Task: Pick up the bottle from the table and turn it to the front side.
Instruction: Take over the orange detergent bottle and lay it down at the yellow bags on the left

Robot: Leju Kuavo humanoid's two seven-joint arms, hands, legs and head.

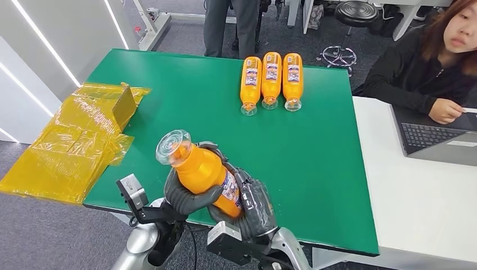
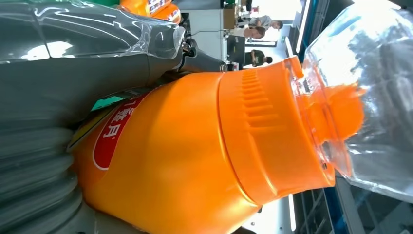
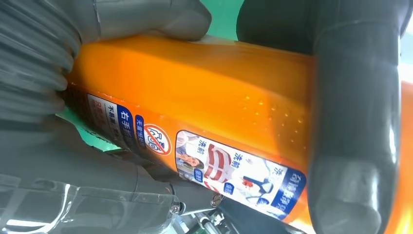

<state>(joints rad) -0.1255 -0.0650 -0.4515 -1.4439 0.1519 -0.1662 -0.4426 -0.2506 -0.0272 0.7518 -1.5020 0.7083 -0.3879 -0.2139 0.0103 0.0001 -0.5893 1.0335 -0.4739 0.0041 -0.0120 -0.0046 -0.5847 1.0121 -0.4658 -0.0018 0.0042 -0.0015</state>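
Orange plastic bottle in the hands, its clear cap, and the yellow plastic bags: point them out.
Orange plastic bottle [image 1: 203,170], head view, bare upper body.
Clear cap [image 1: 172,146], head view, cap's top face.
Yellow plastic bags [image 1: 67,147], head view, middle of the pile.

The bottle [image 1: 205,175] is orange, with a clear cap [image 1: 172,147] and a printed label [image 1: 230,189] on its side. It is lifted above the near edge of the green surface [image 1: 315,157], tilted, with the cap end pointing up and away from the robot.
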